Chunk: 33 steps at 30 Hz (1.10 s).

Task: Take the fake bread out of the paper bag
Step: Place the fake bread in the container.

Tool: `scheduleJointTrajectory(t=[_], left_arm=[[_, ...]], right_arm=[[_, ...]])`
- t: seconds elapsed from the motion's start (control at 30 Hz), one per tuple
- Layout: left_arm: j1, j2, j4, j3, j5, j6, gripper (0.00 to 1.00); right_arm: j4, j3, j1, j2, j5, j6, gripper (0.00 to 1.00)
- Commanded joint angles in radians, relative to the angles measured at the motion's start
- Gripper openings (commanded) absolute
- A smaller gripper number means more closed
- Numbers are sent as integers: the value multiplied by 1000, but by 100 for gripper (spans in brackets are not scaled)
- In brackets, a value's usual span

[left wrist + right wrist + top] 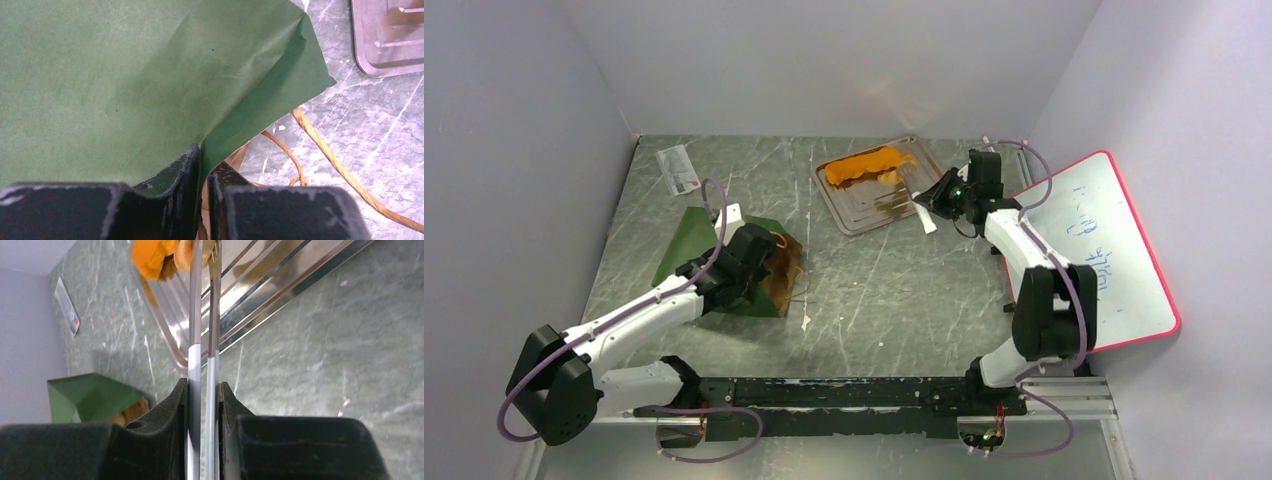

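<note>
Left gripper [204,170]: jaws clamped tight on edge of paper bag [125,85] by its mouth. Bag lying on side on table [904,290], left half; cord handles [320,140] loose on surface. Right gripper [204,395]: jaws closed on tongs [202,340], blades nearly together. Tong tips over tray [864,215], at fake bread [869,165] heaped in far corner. Piece pinched or not: cannot tell.

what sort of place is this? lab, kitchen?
Probably a robot lab test cell, not a kitchen: plain panel walls box in a scuffed tabletop, a whiteboard is propped at the right, and toy bread sits on a metal tray.
</note>
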Motion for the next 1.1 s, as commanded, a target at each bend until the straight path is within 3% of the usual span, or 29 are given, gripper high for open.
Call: scheduleJointTrajectory(t=[0.0, 0.47, 0.77, 1.07], left_arm=[[18, -19, 29, -23, 42, 29, 7], [25, -12, 48, -36, 80, 26, 7], [25, -23, 45, -40, 90, 17, 7], [25, -42, 47, -60, 104, 1, 7]], right_arm=[[177, 60, -41, 84, -30, 5, 0], [199, 180, -100, 316, -89, 14, 0], [177, 138, -123, 297, -86, 15, 24], [171, 98, -134, 264, -95, 13, 29]])
